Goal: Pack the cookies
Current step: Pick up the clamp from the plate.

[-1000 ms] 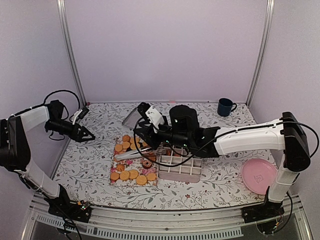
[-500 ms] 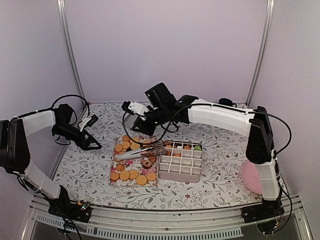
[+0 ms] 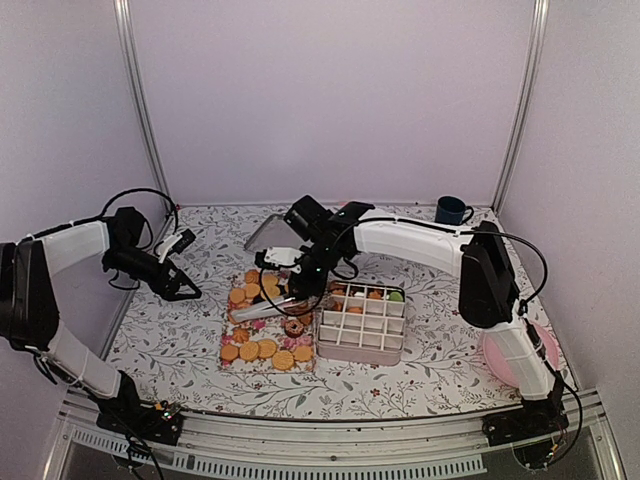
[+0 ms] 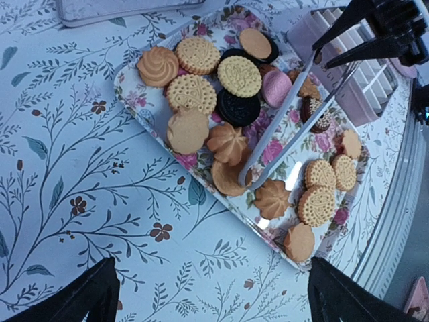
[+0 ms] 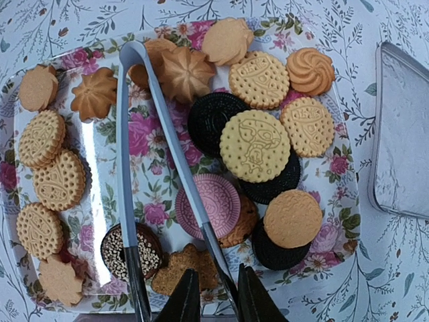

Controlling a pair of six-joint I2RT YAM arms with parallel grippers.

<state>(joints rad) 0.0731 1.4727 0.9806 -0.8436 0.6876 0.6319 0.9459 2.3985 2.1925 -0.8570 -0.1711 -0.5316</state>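
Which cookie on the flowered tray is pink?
The round pink cookie near the middle, partly under the tongs' arm. Every other cookie on the tray is golden, brown or black.

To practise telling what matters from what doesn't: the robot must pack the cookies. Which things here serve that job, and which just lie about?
For the job: cookies, floral tray, tongs, divided box.
Lying about: blue mug, pink plate, silver tray.
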